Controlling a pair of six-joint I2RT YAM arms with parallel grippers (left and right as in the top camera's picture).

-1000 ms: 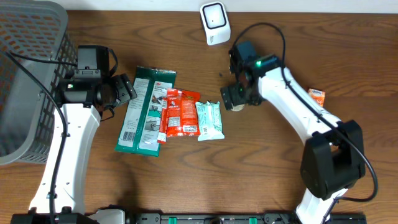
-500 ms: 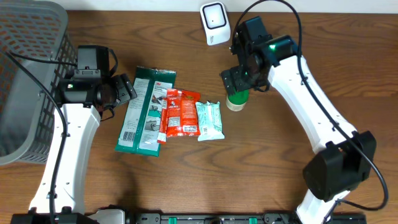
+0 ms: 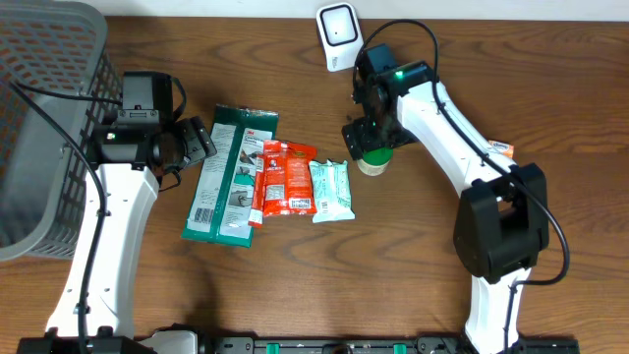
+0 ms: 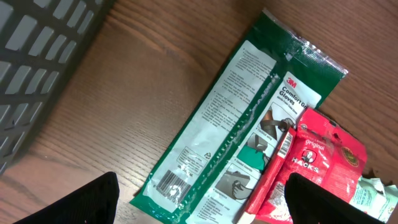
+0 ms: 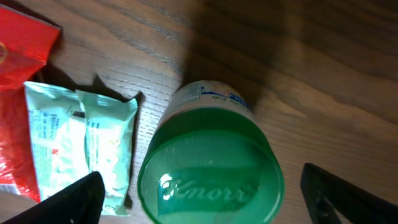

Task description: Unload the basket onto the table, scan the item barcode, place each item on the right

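Grainy brown wood table (image 3: 295, 285), overhead: round green-lidded jar (image 3: 373, 160) stands right of crinkly packets (image 3: 285, 177), below the white scanner (image 3: 339, 36). Left wrist: left gripper (image 4: 205, 205) gapes over a glossy green packet (image 4: 236, 137). Right wrist: right gripper (image 5: 208, 205) spread wide, flanking the jar.

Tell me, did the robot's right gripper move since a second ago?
Yes. The right gripper has shifted toward the white box-shaped scanner, away from the camera's near edge, uncovering the green-lidded round plastic jar that it hid before.
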